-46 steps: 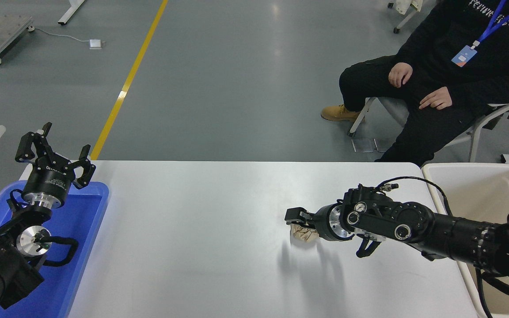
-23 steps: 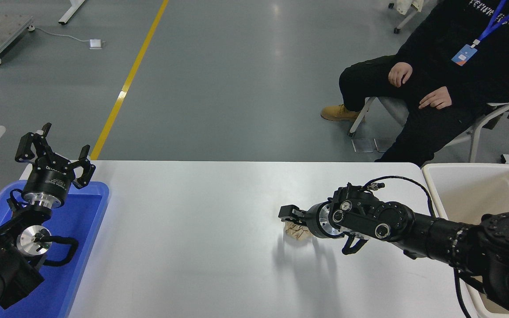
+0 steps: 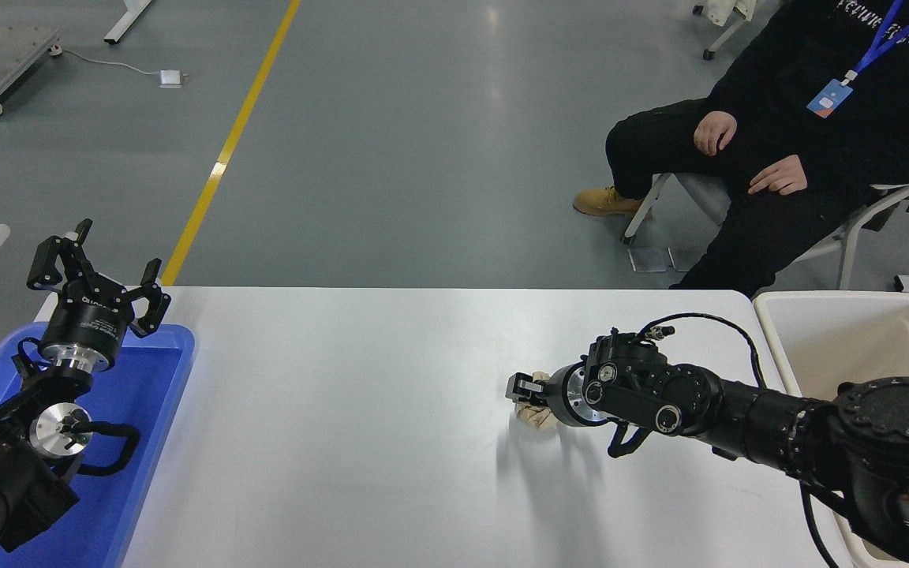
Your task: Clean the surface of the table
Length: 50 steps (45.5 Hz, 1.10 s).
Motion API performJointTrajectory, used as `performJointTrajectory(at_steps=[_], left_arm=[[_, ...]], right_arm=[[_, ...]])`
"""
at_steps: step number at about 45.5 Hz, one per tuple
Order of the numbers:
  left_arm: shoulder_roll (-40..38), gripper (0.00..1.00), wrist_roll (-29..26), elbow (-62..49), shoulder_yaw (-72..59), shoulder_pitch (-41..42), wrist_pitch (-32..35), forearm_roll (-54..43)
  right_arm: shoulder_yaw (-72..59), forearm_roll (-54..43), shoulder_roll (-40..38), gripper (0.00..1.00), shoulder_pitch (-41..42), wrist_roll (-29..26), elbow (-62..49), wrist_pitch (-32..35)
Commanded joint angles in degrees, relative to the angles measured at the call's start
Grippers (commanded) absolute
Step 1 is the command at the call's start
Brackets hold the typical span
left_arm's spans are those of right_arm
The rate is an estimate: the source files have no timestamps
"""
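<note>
1. One large smooth white rectangular table surface (image 3: 360, 410) with rounded corners fills the lower middle of the view; long axis runs left to right.
2. One small crumpled beige wad (image 3: 535, 415) lies on the surface, right of centre.
3. Two black arms. The right gripper (image 3: 524, 391) reaches in from the right edge, pointing left, low over the surface; its fingers are closed around the beige wad.
4. The left gripper (image 3: 99, 278) is parked at lower left, raised above the tray, fingers spread apart and holding nothing.
5. One blue plastic tray (image 3: 156, 394) sits on the left end of the surface, under the left arm.
6. One cream-white rectangular bin (image 3: 849, 335) stands just beside the right end; the right arm crosses its near part.
7. One person in black clothes (image 3: 778, 126) sits on a chair beyond the far right corner, well apart from the wad.
8. One yellow floor line (image 3: 230, 142) runs behind the surface.
</note>
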Motion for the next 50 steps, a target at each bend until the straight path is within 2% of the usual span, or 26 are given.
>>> performJointTrajectory(at_steps=[1,7,15,22,31,50], left_arm=[[0.0,1.0,0.0,0.0,0.0,0.0,0.0,0.0],[0.0,1.0,0.0,0.0,0.0,0.0,0.0,0.0],[0.0,1.0,0.0,0.0,0.0,0.0,0.0,0.0],[0.0,1.0,0.0,0.0,0.0,0.0,0.0,0.0],[0.0,1.0,0.0,0.0,0.0,0.0,0.0,0.0],[0.0,1.0,0.0,0.0,0.0,0.1,0.0,0.0]], right_arm=[[0.6,-0.1,0.1,0.0,0.3,-2.4,-0.2,3.2],[1.0,0.0,0.1,0.0,0.6,-5.4,-0.1,3.3],[1.2,0.2,0.0,0.0,1.0,-5.4,0.7,3.4],[1.3,0.9,-3.7,0.0,2.7,-5.8,3.5,5.0],[1.8,2.8,-13.8,0.0,7.1,-5.8,12.2,9.0],[2.7,4.7,-44.2,0.0,18.6,-5.8,38.6,17.0]])
